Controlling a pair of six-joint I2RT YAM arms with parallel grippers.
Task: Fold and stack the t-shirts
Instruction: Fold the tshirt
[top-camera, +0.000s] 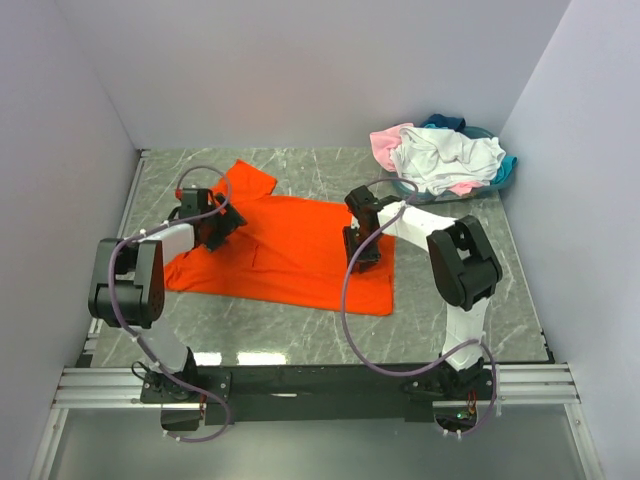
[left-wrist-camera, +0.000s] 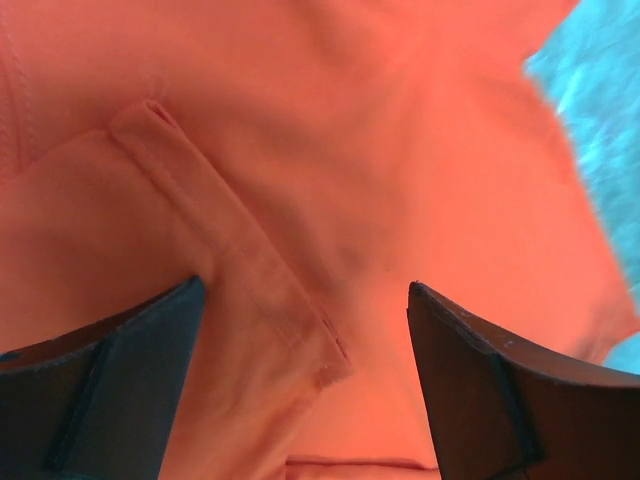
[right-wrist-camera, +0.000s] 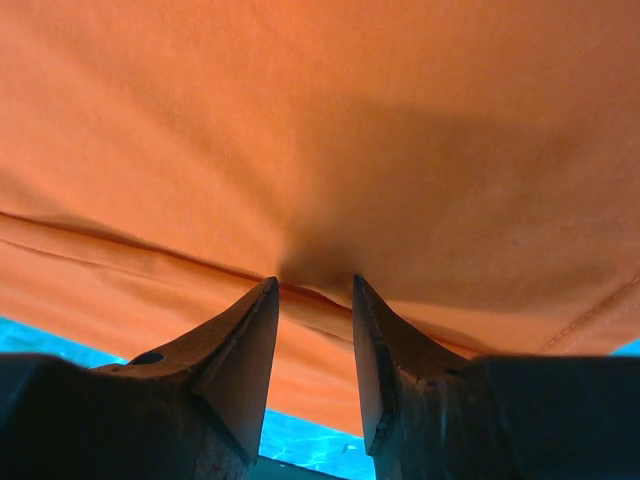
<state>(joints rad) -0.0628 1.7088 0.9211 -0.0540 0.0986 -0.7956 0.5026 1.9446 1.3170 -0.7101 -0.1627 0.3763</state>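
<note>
Orange t-shirt (top-camera: 290, 250) lies spread flat on the grey marble table (top-camera: 270, 335), a little left of the middle of the overhead view, with one sleeve (top-camera: 250, 178) pointing toward the upper left. The other t-shirts sit in a crumpled pile (top-camera: 440, 160) in the upper right corner of the table, well apart from the orange one: a white shirt (top-camera: 445, 155) on top, pink cloth (top-camera: 385, 140) at its left edge, and teal cloth (top-camera: 452, 123) behind it.

The left gripper (top-camera: 215, 225) is over the left end of the orange t-shirt. In the left wrist view its jaws stand wide apart (left-wrist-camera: 305, 290), with nothing between them but cloth lying below. A folded hem strip (left-wrist-camera: 240, 240) runs diagonally between the two fingers.

The right gripper (top-camera: 362, 252) is down on the right part of the orange t-shirt, near its lower right edge. In the right wrist view its fingertips (right-wrist-camera: 262, 300) are only a narrow gap apart and press against the cloth at a loose fold (right-wrist-camera: 120, 255). The cloth puckers just above the gap (right-wrist-camera: 315, 285). Whether the fabric is actually pinched between the jaws I cannot tell. A strip of table shows below the shirt's edge in the lower left of that view.
</note>
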